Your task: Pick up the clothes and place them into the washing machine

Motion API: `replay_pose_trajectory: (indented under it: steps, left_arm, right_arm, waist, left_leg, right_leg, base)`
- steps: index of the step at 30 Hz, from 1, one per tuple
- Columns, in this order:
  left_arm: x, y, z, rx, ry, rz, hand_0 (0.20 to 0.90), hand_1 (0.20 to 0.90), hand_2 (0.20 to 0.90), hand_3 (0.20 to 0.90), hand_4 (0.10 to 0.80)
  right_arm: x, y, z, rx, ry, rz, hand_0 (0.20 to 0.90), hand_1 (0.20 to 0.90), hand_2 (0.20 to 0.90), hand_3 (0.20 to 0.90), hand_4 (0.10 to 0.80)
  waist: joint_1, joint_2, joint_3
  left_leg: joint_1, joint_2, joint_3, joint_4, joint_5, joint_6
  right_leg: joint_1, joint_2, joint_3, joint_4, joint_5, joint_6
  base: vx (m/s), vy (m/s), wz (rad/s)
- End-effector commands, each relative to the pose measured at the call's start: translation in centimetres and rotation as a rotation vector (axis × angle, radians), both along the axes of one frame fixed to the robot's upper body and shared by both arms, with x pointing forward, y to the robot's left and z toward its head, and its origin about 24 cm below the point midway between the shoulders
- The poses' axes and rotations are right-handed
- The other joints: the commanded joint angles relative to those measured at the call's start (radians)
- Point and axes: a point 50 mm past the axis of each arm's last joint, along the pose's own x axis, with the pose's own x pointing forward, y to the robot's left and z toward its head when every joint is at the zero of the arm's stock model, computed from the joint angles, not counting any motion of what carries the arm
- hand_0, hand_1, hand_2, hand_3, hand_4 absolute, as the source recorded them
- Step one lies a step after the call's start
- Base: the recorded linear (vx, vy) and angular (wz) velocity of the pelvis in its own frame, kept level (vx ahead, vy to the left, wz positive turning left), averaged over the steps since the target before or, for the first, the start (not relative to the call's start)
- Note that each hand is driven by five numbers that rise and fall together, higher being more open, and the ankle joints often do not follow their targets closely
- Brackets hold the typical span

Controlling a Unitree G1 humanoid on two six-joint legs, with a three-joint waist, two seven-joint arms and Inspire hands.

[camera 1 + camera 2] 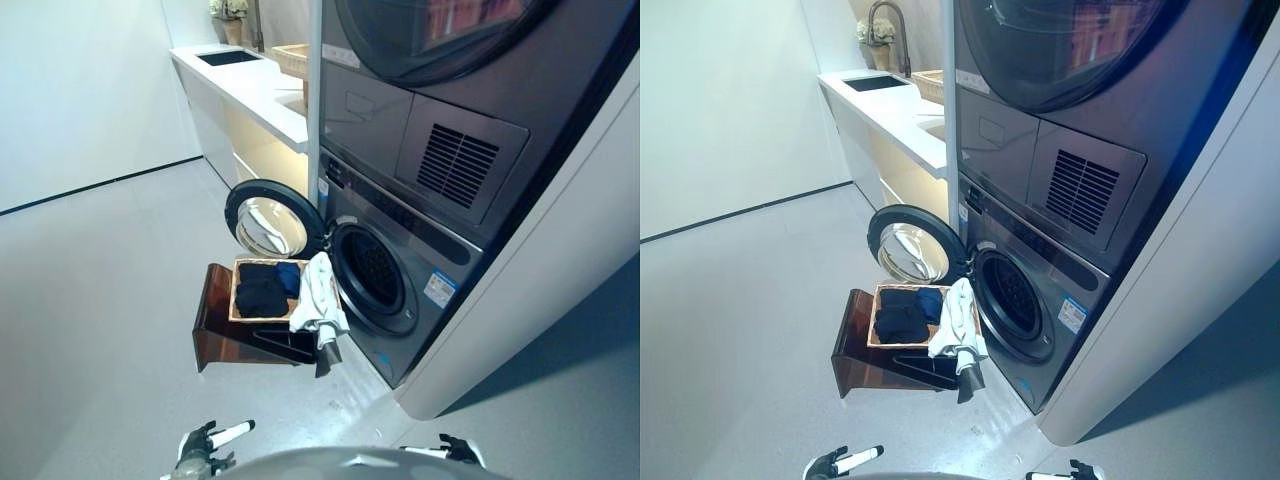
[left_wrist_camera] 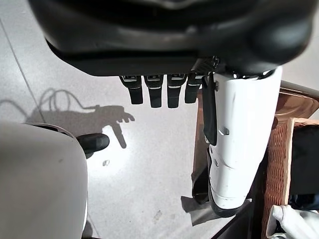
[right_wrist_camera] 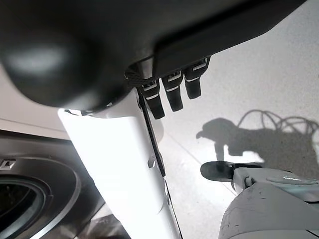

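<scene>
1. Both arms hang low at the near edge of the eye views: left robot hand at lower left, right robot hand at lower right. Neither is touching anything.
2. Left wrist view: left robot hand's fingers hang straight and relaxed, nothing in them. Right wrist view: same for the right robot hand's fingers, loose and empty.
3. The clothes sit in a wicker basket on a brown stand, straight ahead of the robot and well apart from both robot hands.
4. Key relation: basket lies fwd and a bit left of centre, so the left robot hand looks the nearer one. The washer opening is just beside the basket on its right, door swung open behind it.
5. Count: 2 baskets (one on the counter), 1 stand, 2 stacked machines, washer at the bottom.
6. Clothes, approx: 1 white piece draped over the basket's washer-side rim, long axis running down the rim; 1 dark piece and 1 blue piece inside. More may lie underneath, can't tell.
7. My read: nothing loaded yet; next is to close in and reach down-fwd.
</scene>
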Motion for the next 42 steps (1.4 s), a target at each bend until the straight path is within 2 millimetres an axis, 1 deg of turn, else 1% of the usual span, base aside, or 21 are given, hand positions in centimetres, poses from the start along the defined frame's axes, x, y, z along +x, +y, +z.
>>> replay_pose_trajectory:
  steps: [1,7,10,15,19,23,25,26,27,29,30,31,32,33,34,35,36,37,38,41,42]
  left_arm:
    - [1.4,-0.4,0.2,-0.001,-0.025,-0.007,0.9,0.9,0.9,0.9,0.8]
    - [1.6,0.1,0.3,0.009,-0.027,0.006,0.9,0.9,0.9,0.9,0.8]
    - [1.7,0.3,0.3,0.016,-0.029,0.007,0.9,0.9,0.9,0.9,0.8]
    - [1.9,0.6,0.4,0.026,-0.032,0.035,0.9,0.9,0.9,0.9,0.8]
    - [2.4,0.7,0.6,0.026,-0.05,0.072,0.9,0.9,0.9,0.9,0.8]
    - [3.6,0.4,0.8,0.028,-0.089,0.075,0.9,0.9,0.9,0.9,0.8]
    - [4.0,0.4,0.9,0.027,-0.104,0.074,0.9,0.9,0.9,0.9,0.8]
    - [4.2,0.3,1.0,0.027,-0.115,0.078,0.9,0.9,0.9,0.9,0.8]
    - [4.6,0.2,1.1,0.023,-0.133,0.079,0.9,0.9,0.9,0.9,0.8]
    - [5.7,0.2,1.4,0.026,-0.177,0.09,0.9,0.9,0.9,0.9,0.8]
    - [6.1,0.2,1.6,0.023,-0.188,0.094,0.9,0.9,0.9,0.9,0.8]
    - [6.2,0.3,1.6,0.022,-0.195,0.107,0.9,0.9,0.9,0.9,0.8]
    - [5.9,0.4,1.5,0.022,-0.189,0.128,0.9,0.9,0.9,0.9,0.8]
    - [5.5,0.4,1.4,0.023,-0.18,0.134,0.9,0.9,0.9,0.9,0.8]
    - [5.2,0.6,1.3,0.024,-0.17,0.146,0.9,0.9,0.9,0.9,0.8]
    - [5.0,0.7,1.3,0.028,-0.166,0.154,0.9,0.9,0.9,0.9,0.8]
    - [4.7,0.8,1.2,0.029,-0.161,0.182,0.9,0.9,0.9,0.9,0.8]
    - [4.3,1.0,1.2,0.031,-0.152,0.209,0.9,0.9,0.9,0.9,0.8]
    - [4.1,1.2,1.2,0.033,-0.153,0.246,0.9,0.9,0.9,0.9,0.8]
    - [3.2,1.6,1.0,0.035,-0.147,0.319,0.9,0.9,0.9,0.9,0.8]
    - [3.0,1.7,1.0,0.04,-0.144,0.322,0.9,0.9,0.9,0.9,0.8]
  right_arm:
    - [4.4,0.4,0.7,-0.009,-0.093,0.027,0.9,0.9,0.9,0.9,0.8]
    - [4.7,0.5,0.8,-0.001,-0.107,0.008,0.9,0.9,0.9,0.9,0.8]
    - [4.7,0.5,0.8,0.002,-0.114,-0.007,0.9,0.9,0.9,0.9,0.8]
    - [5.0,0.2,0.9,0.0,-0.135,-0.043,0.9,0.9,0.9,0.9,0.8]
    - [4.7,-0.3,1.0,-0.009,-0.137,-0.084,0.9,0.9,0.9,0.9,0.8]
    - [5.1,-0.7,1.2,-0.016,-0.161,-0.108,0.9,0.9,0.9,0.9,0.8]
    - [5.6,-0.9,1.4,-0.02,-0.183,-0.117,0.9,0.9,0.9,0.9,0.8]
    - [5.7,-0.9,1.4,-0.021,-0.187,-0.115,0.9,0.9,0.9,0.9,0.8]
    - [5.8,-0.9,1.5,-0.024,-0.193,-0.113,0.9,0.9,0.9,0.9,0.8]
    - [6.0,-1.3,1.7,-0.035,-0.204,-0.109,0.9,0.9,0.9,0.9,0.8]
    - [6.0,-1.3,1.7,-0.038,-0.202,-0.105,0.9,0.9,0.9,0.9,0.8]
    - [5.8,-1.4,1.7,-0.042,-0.19,-0.103,0.9,0.9,0.9,0.9,0.8]
    - [5.5,-1.5,1.6,-0.047,-0.179,-0.105,0.9,0.9,0.9,0.9,0.8]
    - [5.1,-1.5,1.5,-0.048,-0.166,-0.111,0.9,0.9,0.9,0.9,0.8]
    - [4.3,-1.6,1.3,-0.052,-0.14,-0.126,0.9,0.9,0.9,0.9,0.8]
    - [3.8,-1.7,1.2,-0.055,-0.125,-0.132,0.9,0.9,0.9,0.9,0.8]
    - [3.2,-1.9,1.1,-0.063,-0.105,-0.144,0.9,0.9,0.9,0.9,0.8]
    - [2.7,-1.9,1.0,-0.063,-0.095,-0.155,0.9,0.9,0.9,0.9,0.8]
    - [2.1,-1.9,0.9,-0.063,-0.081,-0.172,0.9,0.9,0.9,0.9,0.8]
    - [0.9,-1.7,0.6,-0.051,-0.054,-0.21,0.9,0.9,0.9,0.9,0.8]
    - [0.8,-1.7,0.6,-0.048,-0.054,-0.223,0.9,0.9,0.9,0.9,0.8]
  waist:
    - [0.013,-0.016,0.077]
    - [0.011,-0.013,0.083]
    - [0.008,-0.01,0.089]
    - [0.004,-0.01,0.103]
    - [0.005,-0.019,0.11]
    - [0.0,-0.025,0.139]
    - [-0.001,-0.03,0.156]
    - [0.003,-0.034,0.165]
    - [0.009,-0.037,0.18]
    - [0.021,-0.048,0.213]
    - [0.02,-0.052,0.222]
    - [0.027,-0.05,0.223]
    - [0.031,-0.05,0.221]
    - [0.033,-0.051,0.217]
    - [0.037,-0.04,0.21]
    - [0.044,-0.04,0.21]
    - [0.049,-0.044,0.211]
    - [0.051,-0.044,0.21]
    - [0.051,-0.044,0.209]
    - [0.061,-0.037,0.197]
    - [0.066,-0.036,0.192]
  left_leg:
    - [0.022,-0.057,-0.027,-0.002,-0.045,-0.039]
    - [0.026,-0.056,-0.025,-0.002,-0.045,-0.039]
    - [0.032,-0.052,-0.022,-0.002,-0.044,-0.039]
    - [0.035,-0.034,-0.011,0.004,-0.036,-0.037]
    - [0.016,-0.026,-0.01,0.078,-0.061,-0.038]
    - [-0.029,-0.003,-0.014,0.191,-0.087,-0.041]
    - [-0.077,0.009,-0.013,0.295,-0.094,-0.044]
    - [-0.1,0.014,-0.015,0.345,-0.081,-0.045]
    - [-0.148,0.017,-0.03,0.432,-0.052,-0.049]
    - [-0.238,0.009,-0.051,0.54,0.005,-0.061]
    - [-0.288,0.008,-0.054,0.552,0.014,-0.061]
    - [-0.315,-0.008,-0.06,0.486,0.006,-0.055]
    - [-0.319,-0.005,-0.061,0.424,0.007,-0.052]
    - [-0.307,0.006,-0.06,0.362,0.028,-0.055]
    - [-0.321,0.033,-0.069,0.252,0.091,-0.066]
    - [-0.323,0.044,-0.089,0.18,0.126,-0.072]
    - [-0.33,0.053,-0.115,0.102,0.148,-0.078]
    - [-0.339,0.068,-0.126,0.052,0.16,-0.088]
    - [-0.336,0.093,-0.121,0.009,0.176,-0.102]
    - [-0.324,0.155,-0.05,-0.002,0.205,-0.125]
    - [-0.323,0.162,-0.033,0.01,0.216,-0.127]
  right_leg:
    - [0.112,0.036,-0.056,0.001,-0.12,0.04]
    - [0.116,0.038,-0.054,0.001,-0.12,0.037]
    - [0.118,0.046,-0.049,0.004,-0.12,0.028]
    - [0.073,0.066,-0.018,0.057,-0.145,0.011]
    - [0.072,0.078,0.001,0.054,-0.149,0.001]
    - [0.06,0.086,0.015,0.081,-0.165,-0.017]
    - [0.05,0.092,0.022,0.101,-0.181,-0.031]
    - [0.052,0.093,0.024,0.105,-0.186,-0.037]
    - [0.055,0.095,0.023,0.116,-0.193,-0.046]
    - [0.053,0.091,0.012,0.141,-0.205,-0.058]
    - [0.042,0.088,0.004,0.156,-0.211,-0.06]
    - [0.034,0.092,0.002,0.159,-0.216,-0.058]
    - [0.033,0.095,0.004,0.153,-0.218,-0.052]
    - [0.039,0.101,0.007,0.147,-0.219,-0.049]
    - [0.051,0.117,0.008,0.135,-0.223,-0.045]
    - [0.064,0.121,0.014,0.125,-0.225,-0.045]
    - [0.082,0.125,0.02,0.113,-0.229,-0.041]
    - [0.094,0.128,0.027,0.102,-0.233,-0.036]
    - [0.112,0.13,0.033,0.093,-0.244,-0.028]
    - [0.166,0.13,0.04,0.083,-0.276,-0.021]
    - [0.183,0.124,0.035,0.082,-0.285,-0.016]
  base:
    - [0.0,0.0,0.0]
    - [-0.01,-0.025,0.0]
    - [-0.013,-0.049,0.0]
    - [-0.034,-0.075,-0.03]
    - [0.015,-0.121,-0.18]
    - [0.002,-0.136,-0.09]
    - [0.02,-0.163,-0.11]
    - [0.022,-0.173,-0.2]
    - [-0.005,-0.157,-0.19]
    - [-0.018,-0.143,-0.19]
    - [0.018,-0.082,-0.13]
    - [0.058,-0.03,-0.07]
    - [0.121,0.009,0.16]
    - [0.167,0.042,0.14]
    - [0.193,0.053,0.02]
    - [0.216,0.071,-0.14]
    - [0.203,0.075,-0.08]
    - [0.216,0.102,0.01]
    - [0.193,0.11,-0.02]
    - [0.243,0.179,-0.16]
    - [0.37,0.313,-0.39]
